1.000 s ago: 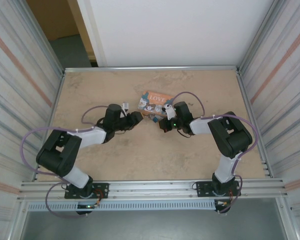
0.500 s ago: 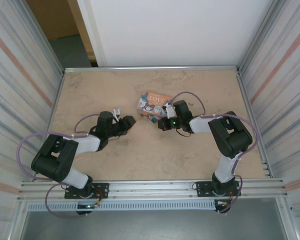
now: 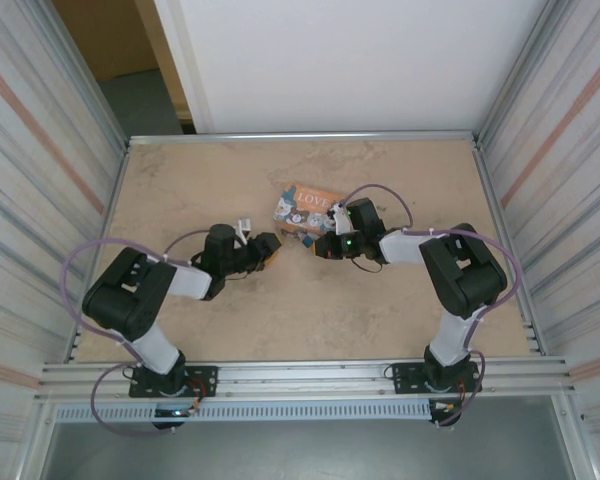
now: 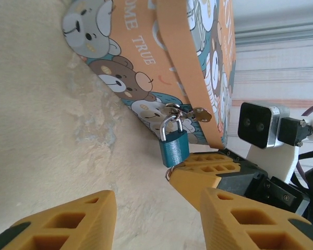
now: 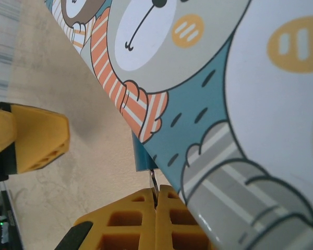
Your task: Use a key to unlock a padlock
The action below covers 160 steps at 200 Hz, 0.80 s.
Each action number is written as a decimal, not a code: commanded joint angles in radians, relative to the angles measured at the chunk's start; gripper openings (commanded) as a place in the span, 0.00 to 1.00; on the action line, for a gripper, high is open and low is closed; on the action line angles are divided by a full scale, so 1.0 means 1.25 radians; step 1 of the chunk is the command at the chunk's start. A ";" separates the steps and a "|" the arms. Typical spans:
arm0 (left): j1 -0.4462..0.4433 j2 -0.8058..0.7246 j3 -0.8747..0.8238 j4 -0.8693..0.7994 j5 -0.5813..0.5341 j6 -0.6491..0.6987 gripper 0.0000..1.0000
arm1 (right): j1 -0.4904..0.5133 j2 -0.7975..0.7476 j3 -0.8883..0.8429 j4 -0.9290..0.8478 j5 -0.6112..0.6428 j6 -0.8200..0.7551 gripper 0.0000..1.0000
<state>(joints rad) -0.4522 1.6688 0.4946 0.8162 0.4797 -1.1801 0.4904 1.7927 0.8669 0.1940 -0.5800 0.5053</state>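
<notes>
The tiny teal padlock [image 4: 174,148] hangs by its silvery shackle [image 4: 170,125] from the clasp of the orange cartoon box [image 4: 161,62]. From above, the padlock [image 3: 308,239] sits at the box's near edge. My right gripper [image 5: 156,194] is shut on the key [image 5: 153,178], whose thin metal blade reaches up to the bottom of the padlock [image 5: 141,156]. In the left wrist view its yellow fingers [image 4: 208,174] touch the lock's underside. My left gripper [image 4: 156,224] stands open just short of the lock, holding nothing. From above, the left gripper [image 3: 270,246] and the right gripper [image 3: 323,246] face each other.
The orange box [image 3: 308,205] lies on the beige tabletop [image 3: 210,180] at mid-table. Metal rails and corrugated walls [image 3: 40,200] enclose the table on the left and right. In the right wrist view a left finger [image 5: 34,138] shows beside the box [image 5: 214,78].
The left gripper drew back to the left half a second ago and has come forward toward the padlock again. The right gripper has stayed at the lock, shut on the key.
</notes>
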 commanded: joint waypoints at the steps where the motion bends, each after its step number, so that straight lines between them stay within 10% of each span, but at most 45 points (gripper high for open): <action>1: -0.010 0.032 0.026 0.078 0.019 -0.029 0.46 | -0.003 -0.038 0.025 -0.022 -0.030 0.044 0.00; 160: -0.083 0.290 0.111 0.357 0.006 -0.191 0.48 | 0.008 -0.035 0.032 -0.036 -0.037 0.162 0.00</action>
<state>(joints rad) -0.5369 1.9976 0.5976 1.1801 0.4820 -1.3750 0.4911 1.7832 0.8738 0.1619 -0.6037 0.6792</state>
